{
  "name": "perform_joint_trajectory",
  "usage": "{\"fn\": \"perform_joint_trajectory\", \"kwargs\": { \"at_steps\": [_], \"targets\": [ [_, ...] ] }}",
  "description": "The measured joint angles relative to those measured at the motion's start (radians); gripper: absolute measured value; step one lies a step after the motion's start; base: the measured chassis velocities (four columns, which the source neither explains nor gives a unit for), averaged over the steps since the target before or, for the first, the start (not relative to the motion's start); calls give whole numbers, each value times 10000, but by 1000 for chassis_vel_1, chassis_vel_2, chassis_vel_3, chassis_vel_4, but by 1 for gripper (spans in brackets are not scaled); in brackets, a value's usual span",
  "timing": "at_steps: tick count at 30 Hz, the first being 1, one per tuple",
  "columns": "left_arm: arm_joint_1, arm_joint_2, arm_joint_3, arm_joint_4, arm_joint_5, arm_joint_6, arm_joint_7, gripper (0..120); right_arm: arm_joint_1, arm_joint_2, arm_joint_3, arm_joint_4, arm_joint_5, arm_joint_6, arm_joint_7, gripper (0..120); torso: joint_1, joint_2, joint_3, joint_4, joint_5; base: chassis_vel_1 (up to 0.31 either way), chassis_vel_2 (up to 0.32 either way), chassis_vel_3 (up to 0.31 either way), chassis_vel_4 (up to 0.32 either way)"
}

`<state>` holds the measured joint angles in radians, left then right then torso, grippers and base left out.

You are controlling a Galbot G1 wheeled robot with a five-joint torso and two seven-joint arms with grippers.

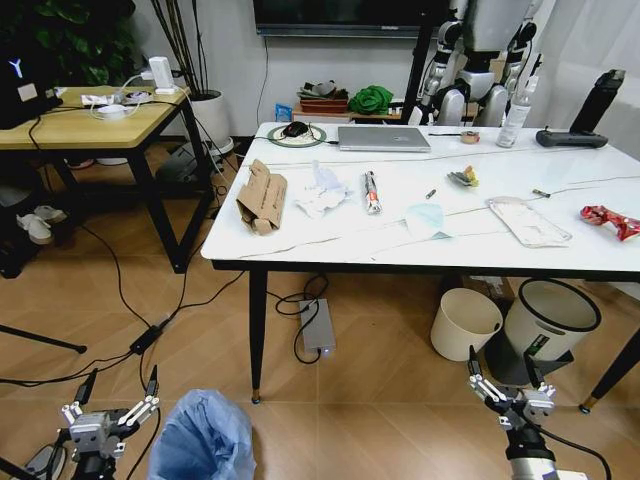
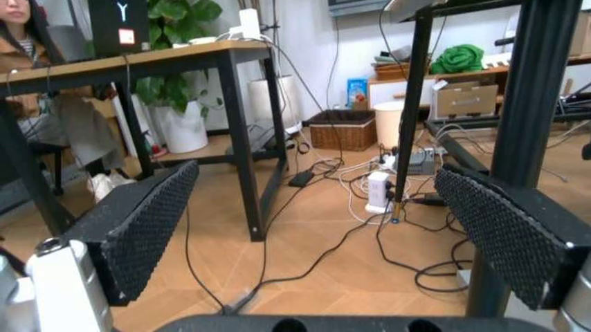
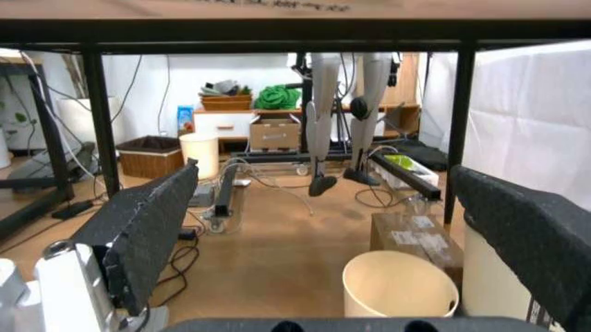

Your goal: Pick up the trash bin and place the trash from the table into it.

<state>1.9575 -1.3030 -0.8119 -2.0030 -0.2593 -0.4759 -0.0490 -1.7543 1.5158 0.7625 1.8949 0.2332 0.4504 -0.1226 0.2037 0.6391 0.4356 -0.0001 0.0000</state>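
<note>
The trash bin [image 1: 203, 435], lined with a puffy light-blue bag, stands on the floor just right of my left gripper [image 1: 112, 412]. That gripper is low, open and empty, its pads [image 2: 148, 221] spread wide. My right gripper [image 1: 510, 385] hangs open and empty just below tabletop height in front of the table's right half. On the table [image 1: 350, 238] lie crushed brown cardboard [image 1: 262, 197], crumpled white paper [image 1: 322, 192], a light-blue face mask [image 1: 428, 220], a clear plastic pack [image 1: 528, 221] and a red wrapper [image 1: 610, 220].
A cream round bin [image 1: 465, 323] [image 3: 400, 283] and a black-rimmed white bin [image 1: 547, 320] stand under the table's right end. A silver laptop [image 1: 383, 138] and a spray bottle [image 1: 516, 112] sit at the table's back. A wooden-topped table [image 1: 90, 118] is on the left. Cables [image 1: 120, 290] cross the floor.
</note>
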Motion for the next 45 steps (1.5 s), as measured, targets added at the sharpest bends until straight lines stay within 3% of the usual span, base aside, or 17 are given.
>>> {"fn": "perform_joint_trajectory", "kwargs": {
  "at_steps": [3, 9, 32, 40, 45],
  "targets": [
    [-44, -270, 43, 54, 88, -6, 4, 100, 156, 369, 52, -48, -72, 38, 3, 100, -73, -193, -122, 0, 0, 0, 0, 0, 0],
    [-60, -426, 103, 97, 165, -24, 11, 100, 217, 379, 177, -136, -197, 142, -11, 100, -162, -425, -262, 1, 0, 0, 0, 0, 0],
    [-304, -247, 86, 749, 40, 114, 38, 100, 37, 349, 185, -77, -101, 322, 42, 100, -557, -1440, -884, 0, 0, 0, 0, 0, 0],
    [-406, 138, 192, 1184, -944, 1213, 120, 100, -29, 446, 142, -86, -125, 395, 53, 100, -675, -1760, -1087, 0, 0, 0, 0, 0, 0],
    [-639, 265, 186, 1976, -1055, 1661, 199, 100, -38, 509, 95, -121, -147, 427, 54, 100, -762, -1990, -1227, 1, -1, 0, 0, 0, 0]
  ]
}}
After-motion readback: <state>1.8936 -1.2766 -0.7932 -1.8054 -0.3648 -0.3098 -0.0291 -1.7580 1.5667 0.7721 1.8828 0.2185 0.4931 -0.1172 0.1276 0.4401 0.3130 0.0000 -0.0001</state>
